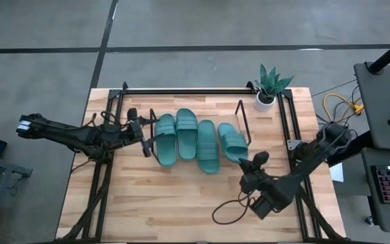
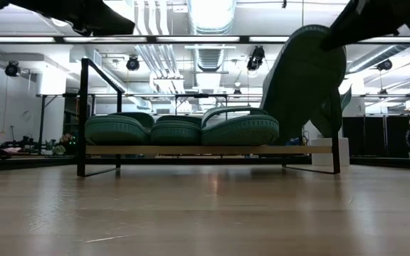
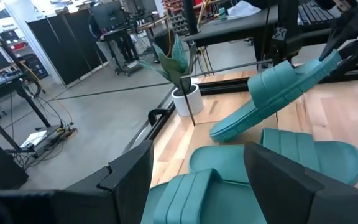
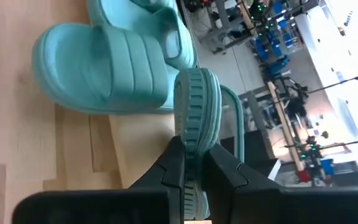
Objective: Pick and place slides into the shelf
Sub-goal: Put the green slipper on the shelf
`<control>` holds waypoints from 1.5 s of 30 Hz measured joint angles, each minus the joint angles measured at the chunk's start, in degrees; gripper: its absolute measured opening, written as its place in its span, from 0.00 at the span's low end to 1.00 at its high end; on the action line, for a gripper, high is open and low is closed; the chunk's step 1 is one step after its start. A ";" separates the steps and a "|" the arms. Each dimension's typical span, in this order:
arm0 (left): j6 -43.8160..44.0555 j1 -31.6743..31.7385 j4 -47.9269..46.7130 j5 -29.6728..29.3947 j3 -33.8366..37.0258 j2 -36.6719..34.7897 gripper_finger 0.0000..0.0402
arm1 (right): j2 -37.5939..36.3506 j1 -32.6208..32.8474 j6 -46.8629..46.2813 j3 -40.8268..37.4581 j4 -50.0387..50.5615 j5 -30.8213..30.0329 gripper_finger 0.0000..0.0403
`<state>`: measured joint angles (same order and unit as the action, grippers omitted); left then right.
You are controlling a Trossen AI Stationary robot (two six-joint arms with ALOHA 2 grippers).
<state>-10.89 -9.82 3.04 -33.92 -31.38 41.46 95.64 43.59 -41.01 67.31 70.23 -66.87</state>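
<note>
Four teal slides are at the black-rod shelf (image 1: 244, 122). Three of them lie flat, side by side on its wood base (image 2: 191, 150): the leftmost slide (image 1: 164, 139), the second slide (image 1: 186, 133) and the third slide (image 1: 208, 146). The fourth slide (image 1: 232, 142) stands tilted at the shelf's right end. My right gripper (image 1: 250, 163) is shut on it from the near right. My left gripper (image 1: 145, 139) is open at the shelf's left end. Its fingers (image 3: 129, 180) are held higher than the leftmost slide (image 3: 197, 186) and do not touch it. My right gripper pinches the fourth slide's sole edge (image 4: 191, 134) at its near end, between the two fingers (image 4: 173, 165). It comes slanting from the table's near right side. The slide is tilted: the held end (image 3: 325, 59) is raised and the far end (image 3: 219, 132) is down at the shelf's base.
A potted plant (image 1: 269, 88) stands at the table's far right corner, just behind the shelf. A dark cable loop (image 1: 230, 209) lies on the wood near the right arm. Black frame rails (image 1: 286, 129) run along the table's sides. Bare wood spreads in front of the shelf (image 2: 205, 206).
</note>
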 joint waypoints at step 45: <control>-1.89 0.07 3.74 0.69 -0.07 5.83 0.58 | 9.07 -3.46 -0.36 -4.66 -3.43 4.14 0.16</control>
<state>-12.77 -9.76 6.77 -33.23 -31.44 47.29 104.71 40.14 -41.37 62.65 66.80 -62.73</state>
